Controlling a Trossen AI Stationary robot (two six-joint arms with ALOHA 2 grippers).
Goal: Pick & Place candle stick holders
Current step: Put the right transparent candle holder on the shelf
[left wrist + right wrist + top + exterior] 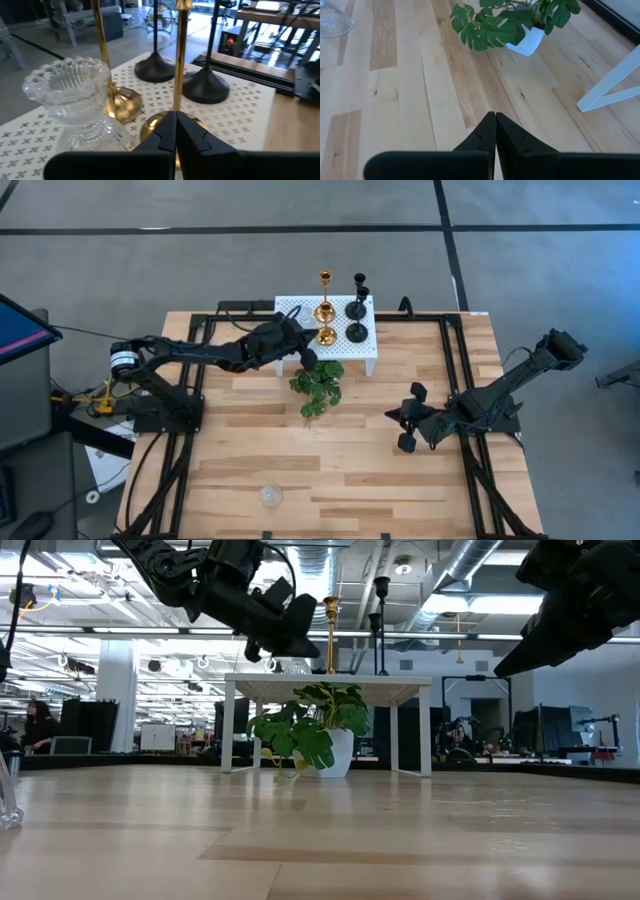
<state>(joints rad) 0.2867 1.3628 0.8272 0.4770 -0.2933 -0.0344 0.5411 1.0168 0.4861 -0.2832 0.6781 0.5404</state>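
Candle stick holders (340,308) crowded on white stand (368,362), closed left gripper (308,358) at its edge, right gripper (406,419) closed

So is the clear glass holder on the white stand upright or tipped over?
Upright. In the left wrist view the clear glass holder stands on its base on the white stand, cup opening upward, beside the gold holders.

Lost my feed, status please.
Left gripper shut, empty, over white stand by gold holders. Right gripper shut, idle over table. Glass holder still on table.
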